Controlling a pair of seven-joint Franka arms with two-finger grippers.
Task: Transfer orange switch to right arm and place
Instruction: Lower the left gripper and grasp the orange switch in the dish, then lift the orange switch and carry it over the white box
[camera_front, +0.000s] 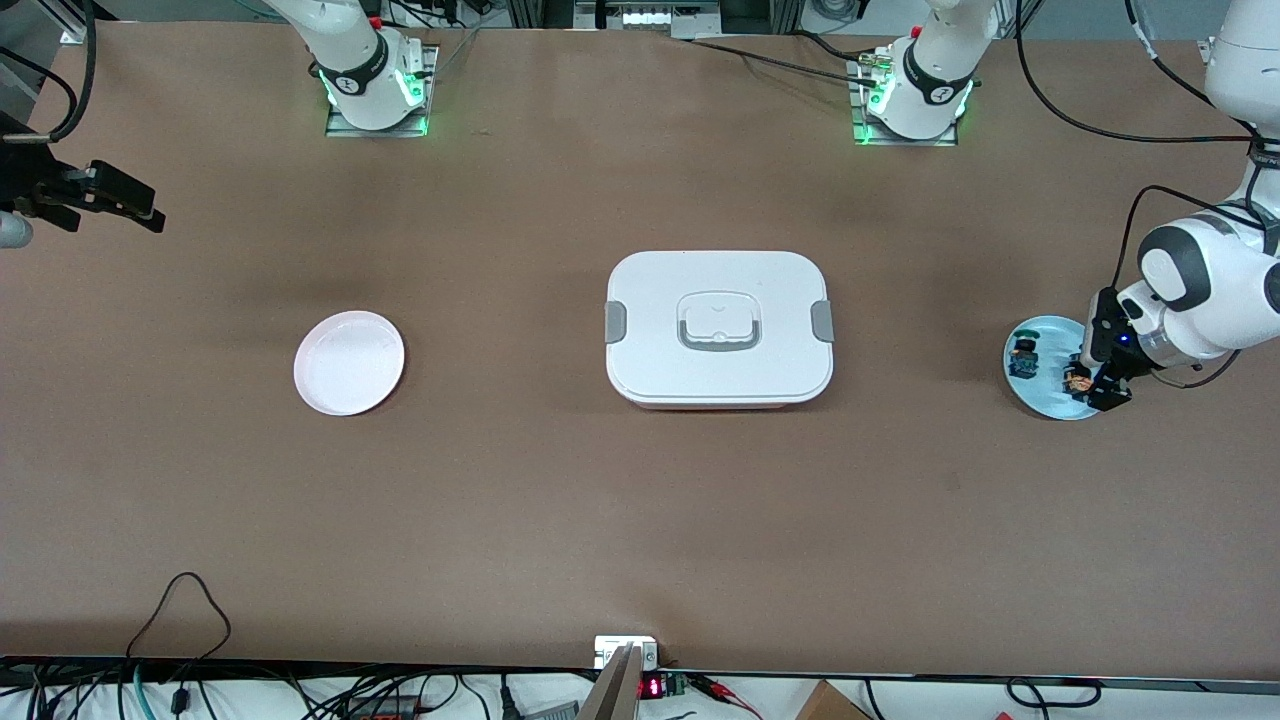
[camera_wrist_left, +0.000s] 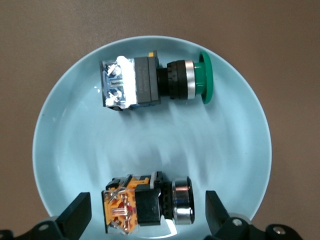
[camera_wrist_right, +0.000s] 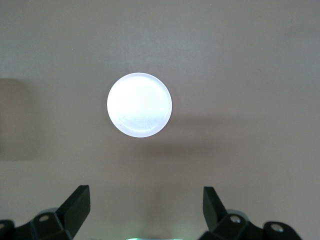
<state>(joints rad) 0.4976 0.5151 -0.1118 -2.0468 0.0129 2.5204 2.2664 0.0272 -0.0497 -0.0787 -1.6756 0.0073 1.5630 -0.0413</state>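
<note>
Brown surface (camera_front: 560, 500): the left claw (camera_wrist_left: 148, 212) hangs open astride the small black-and-orange push-button switch (camera_wrist_left: 148, 202) on the pale-blue round plate (camera_wrist_left: 65, 150); it should close squarely across the body, while the right claw (camera_wrist_right: 147, 212) waits open.

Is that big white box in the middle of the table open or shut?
Shut. The white box has its lid lying flat on top, with the grey side latches sitting at both ends and the handle folded down.
</note>
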